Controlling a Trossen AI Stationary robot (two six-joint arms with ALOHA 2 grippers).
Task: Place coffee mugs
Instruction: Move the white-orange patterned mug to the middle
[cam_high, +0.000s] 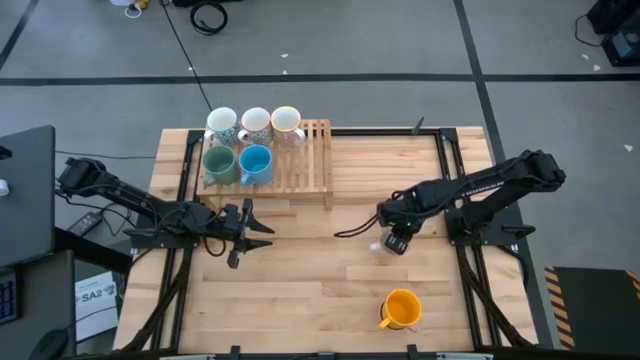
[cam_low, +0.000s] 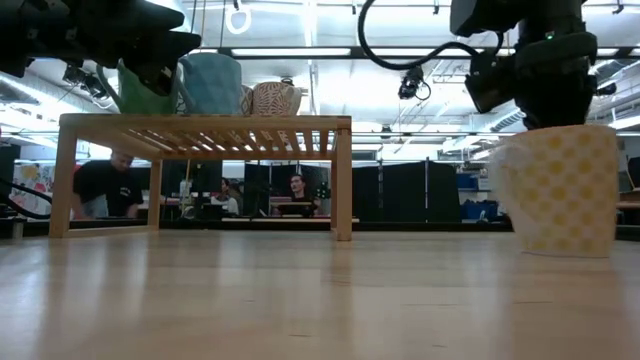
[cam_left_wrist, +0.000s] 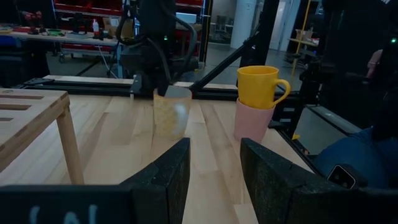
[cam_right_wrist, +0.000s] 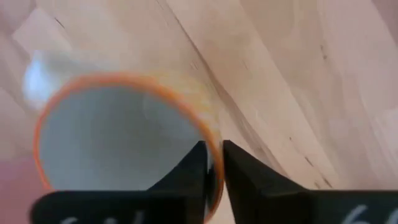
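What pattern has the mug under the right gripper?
Yellow checks on white, clearest in the low view: mug, right gripper.

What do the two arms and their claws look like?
Both arms are dark, jointed and slim. The left claw and the right claw each have two black, wedge-shaped fingers. A black cable loops beside the right wrist. Pale lettering runs along the right arm.

A white sheet (cam_high: 97, 296) on the floor (left of the table) seems to read "SA2".

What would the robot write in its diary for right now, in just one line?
right gripper: shut on yellow-patterned mug rim | left gripper: open, waiting beside rack | five mugs on rack
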